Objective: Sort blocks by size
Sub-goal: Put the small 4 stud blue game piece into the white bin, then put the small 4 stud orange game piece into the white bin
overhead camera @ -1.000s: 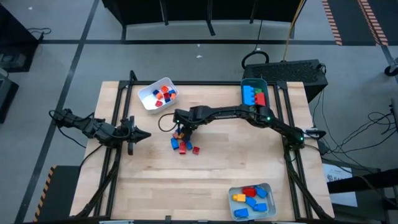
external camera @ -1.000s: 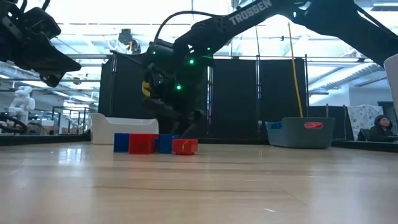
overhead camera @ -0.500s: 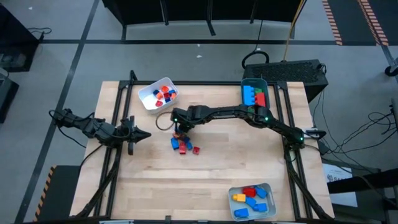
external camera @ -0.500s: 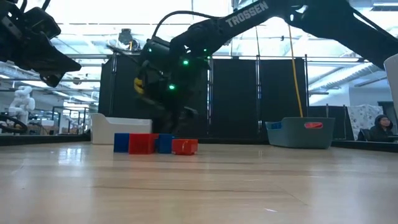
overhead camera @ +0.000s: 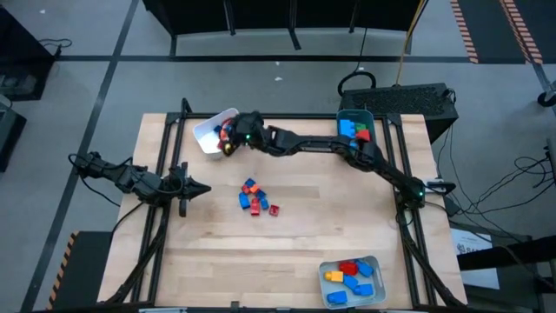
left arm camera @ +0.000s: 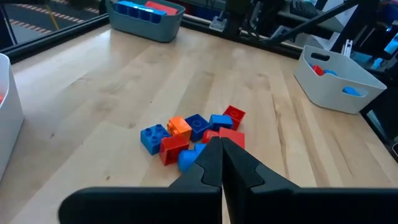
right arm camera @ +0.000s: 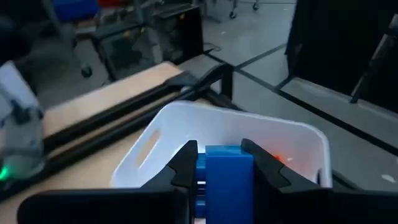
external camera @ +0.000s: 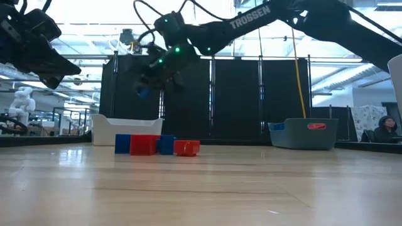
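Note:
A small blue block sits between the fingers of my right gripper, raised over the near rim of the white tray at the far left; that tray has red, orange and blue blocks in it. In the low view the gripper hangs well above the table. A pile of red, blue and orange blocks lies on the wood at mid-table. My left gripper waits shut at the left, pointing at the pile. My right gripper pinches the blue block by two opposite sides between its two fingers. The fingers come nearly level, slanting a little down, from the table's right toward the white tray. The block is lifted clear of table and tray.
A teal tray with blue, green and red blocks stands at the far right. A pale tray with more blocks sits at the near right corner. Bare wood lies around the pile.
My right gripper has risen from the pile and swung toward the table's far left edge, over the white tray. It has tipped from pointing down to nearly level, carrying the small blue block up clear of the table. The rest of the pile has stayed put.

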You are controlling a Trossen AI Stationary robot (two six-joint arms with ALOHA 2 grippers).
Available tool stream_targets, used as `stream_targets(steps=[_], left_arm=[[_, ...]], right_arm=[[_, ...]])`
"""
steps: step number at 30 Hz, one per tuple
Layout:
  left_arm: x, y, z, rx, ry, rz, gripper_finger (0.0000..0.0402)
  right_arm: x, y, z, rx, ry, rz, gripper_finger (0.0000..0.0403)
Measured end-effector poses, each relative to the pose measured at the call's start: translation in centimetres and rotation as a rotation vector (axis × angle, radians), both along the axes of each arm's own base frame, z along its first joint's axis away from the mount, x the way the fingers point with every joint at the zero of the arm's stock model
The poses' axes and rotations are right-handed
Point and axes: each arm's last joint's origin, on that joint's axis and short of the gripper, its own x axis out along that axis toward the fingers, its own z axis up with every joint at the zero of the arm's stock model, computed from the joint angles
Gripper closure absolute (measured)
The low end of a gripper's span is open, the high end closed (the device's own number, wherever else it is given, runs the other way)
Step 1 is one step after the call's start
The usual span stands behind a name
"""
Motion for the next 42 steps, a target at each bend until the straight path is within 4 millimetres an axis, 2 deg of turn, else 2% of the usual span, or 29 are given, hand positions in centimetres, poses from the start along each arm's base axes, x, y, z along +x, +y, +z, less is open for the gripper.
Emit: stream_targets(steps=[7,14,18,23,28,31,34,39,42], left_arm=[[0.0,0.0,0.0,-0.001,-0.002,0.0,0.04],[0.0,0.0,0.0,-0.005,-0.003,0.001,0.04],[0.0,0.0,0.0,-0.006,-0.003,0.001,0.04],[0.0,0.0,0.0,-0.005,-0.001,0.001,0.04],[0.0,0.0,-0.1,-0.004,0.005,0.002,0.04],[-0.1,0.0,-0.2,0.002,0.024,0.002,0.04],[-0.1,0.0,-0.2,0.003,0.024,0.002,0.04],[-0.1,0.0,-0.2,0.003,0.025,0.001,0.04],[-0.1,0.0,-0.2,0.003,0.025,-0.001,0.04]], right_arm=[[-0.8,-2.7,-0.1,0.068,-0.036,-0.051,0.0336],[0.0,-3.6,-2.6,0.103,-0.084,0.001,0.0335],[0.3,-3.5,-3.8,0.106,-0.074,0.002,0.0281],[0.3,-3.6,-3.7,0.089,-0.089,0.002,0.0202],[0.1,-3.3,-3.1,0.157,-0.093,0.051,0.0176],[-0.4,-2.1,-1.0,0.226,-0.049,0.196,0.0183],[-1.4,0.1,0.3,0.291,0.104,0.312,0.0196],[-2.8,5.0,-1.7,0.347,0.472,0.405,0.0207],[-3.3,8.2,-2.7,0.282,0.647,0.536,0.0208]])
